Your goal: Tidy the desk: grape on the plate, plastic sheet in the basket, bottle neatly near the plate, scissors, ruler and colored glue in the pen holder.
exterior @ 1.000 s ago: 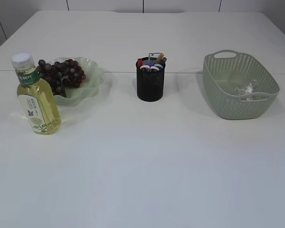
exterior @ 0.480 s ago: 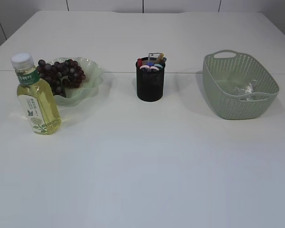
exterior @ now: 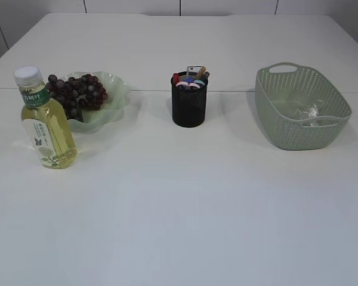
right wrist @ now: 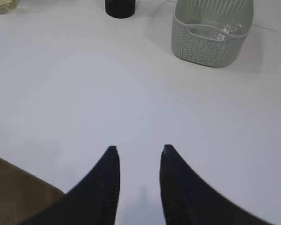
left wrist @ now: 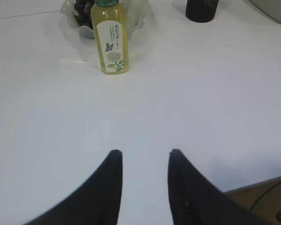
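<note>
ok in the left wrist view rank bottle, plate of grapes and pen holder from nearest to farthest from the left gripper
From the left gripper:
1. Bottle, upright, straight ahead and slightly left.
2. Plate with the grapes, right behind the bottle.
3. Pen holder, off at the upper right.

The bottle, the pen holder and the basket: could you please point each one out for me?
bottle [exterior: 46, 132]: exterior view, on its label.
pen holder [exterior: 188, 108]: exterior view, on its black mesh wall.
basket [exterior: 286, 128]: exterior view, on its front woven wall.
</note>
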